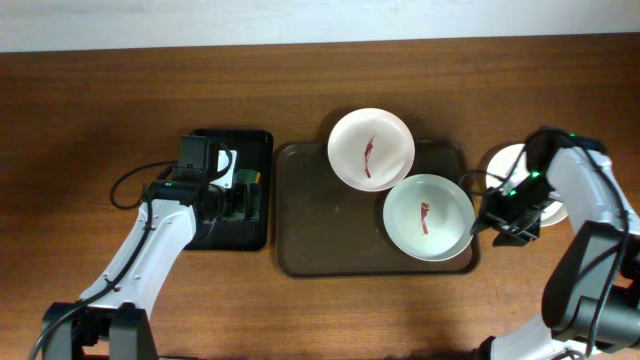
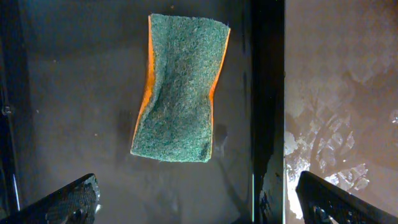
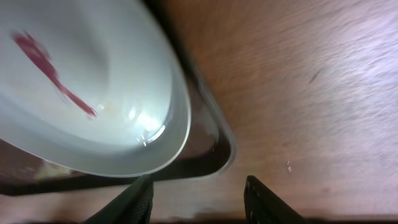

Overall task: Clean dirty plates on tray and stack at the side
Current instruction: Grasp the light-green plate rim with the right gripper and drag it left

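Note:
Two white plates with red smears lie on the dark brown tray (image 1: 310, 215): one at the back (image 1: 371, 149), one at the front right (image 1: 429, 217). A clean white plate (image 1: 506, 165) sits on the table right of the tray, partly hidden by my right arm. A green sponge with an orange edge (image 2: 180, 90) lies in the black bin (image 1: 245, 145). My left gripper (image 2: 199, 199) is open above the bin, the sponge ahead of its fingers. My right gripper (image 3: 199, 199) is open and empty beside the tray's right corner (image 3: 221, 146), near the front plate's rim (image 3: 177, 134).
The wooden table (image 1: 90, 150) stretches left of the bin. A black cable (image 1: 130, 185) loops by the left arm. The bin's right wall (image 2: 267, 93) runs between the sponge and the table beyond.

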Controlling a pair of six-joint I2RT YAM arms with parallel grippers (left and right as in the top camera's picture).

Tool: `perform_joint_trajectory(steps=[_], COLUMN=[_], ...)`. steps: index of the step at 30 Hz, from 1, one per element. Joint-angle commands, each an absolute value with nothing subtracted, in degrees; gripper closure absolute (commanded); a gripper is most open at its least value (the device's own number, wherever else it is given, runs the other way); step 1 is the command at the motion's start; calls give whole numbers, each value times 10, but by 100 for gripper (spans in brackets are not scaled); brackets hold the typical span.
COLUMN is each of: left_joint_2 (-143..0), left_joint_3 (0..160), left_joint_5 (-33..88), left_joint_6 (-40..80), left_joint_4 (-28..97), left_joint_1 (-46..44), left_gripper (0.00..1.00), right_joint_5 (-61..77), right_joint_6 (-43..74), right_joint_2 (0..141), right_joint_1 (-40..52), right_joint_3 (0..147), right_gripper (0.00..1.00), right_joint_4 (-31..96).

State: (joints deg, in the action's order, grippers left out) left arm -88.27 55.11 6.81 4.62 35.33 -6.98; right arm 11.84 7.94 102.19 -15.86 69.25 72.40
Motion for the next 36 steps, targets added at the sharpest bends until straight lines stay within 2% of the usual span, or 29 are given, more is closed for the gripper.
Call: perform_joint_trajectory(steps=[1, 2, 6, 18, 21, 23, 30, 36], left_joint_2=[-877, -877, -877, -877, -877, -877, -877, -877], left_joint_3=[559, 559, 559, 559, 559, 559, 559, 559], left_joint_5=[66, 66, 66, 66, 66, 66, 66, 66], left_joint_6=[54, 54, 54, 54, 54, 54, 53, 54], left_joint_4=[352, 352, 352, 352, 352, 352, 352, 352], left_joint_1=[-70, -70, -70, -70, -70, -70, -70, -70], left_gripper=[1, 1, 1, 1, 1, 1, 1, 1], right_joint_5=[98, 98, 100, 98, 98, 98, 98, 99], right_joint_6=[102, 111, 121, 147, 147, 147, 142, 138], right_joint_2=[1020, 1020, 1020, 1020, 1020, 1020, 1015, 947], right_joint_1=[-126, -119, -100, -74, -74, -74, -74, -62], right_joint_3=[658, 648, 619, 540, 529, 529, 531, 531], right_gripper=[55, 56, 73, 76, 92, 96, 96, 96], right_joint_4=[706, 695, 645, 554, 537, 535, 551, 568])
